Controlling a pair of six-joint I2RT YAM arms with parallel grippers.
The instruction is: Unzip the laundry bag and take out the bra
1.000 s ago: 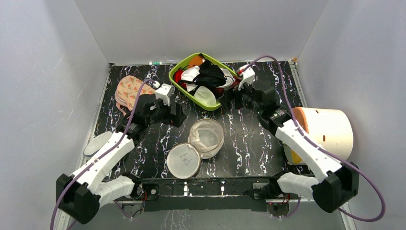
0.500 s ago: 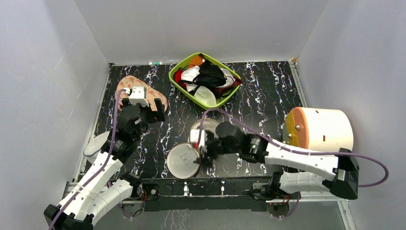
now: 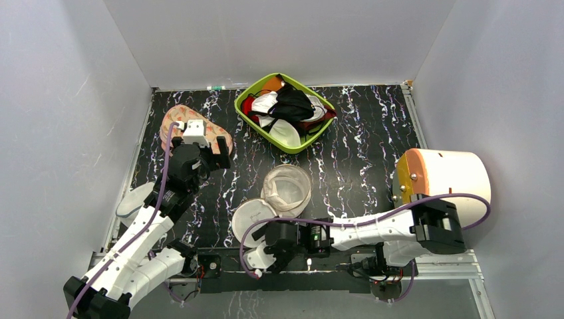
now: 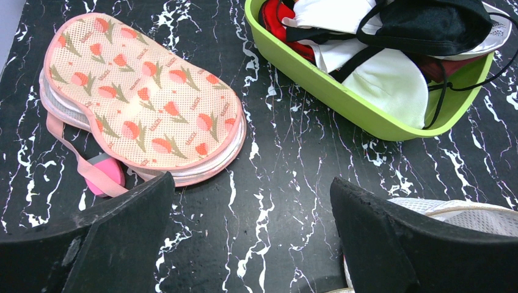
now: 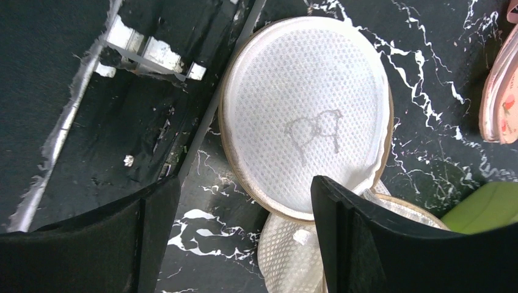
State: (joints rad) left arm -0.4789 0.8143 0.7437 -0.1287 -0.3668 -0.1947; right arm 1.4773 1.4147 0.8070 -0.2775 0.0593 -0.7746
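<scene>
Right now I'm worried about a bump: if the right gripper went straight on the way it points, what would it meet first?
Probably the laundry bag, its flipped-open lid lying straight ahead of the right gripper; how far off is unclear.

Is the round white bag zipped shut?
No, the round white bag lies open, with its lid flipped out flat next to the bottom half.

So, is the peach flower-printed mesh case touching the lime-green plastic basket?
Apart. Left wrist view shows bare black tabletop between peach case and green basket.
</scene>
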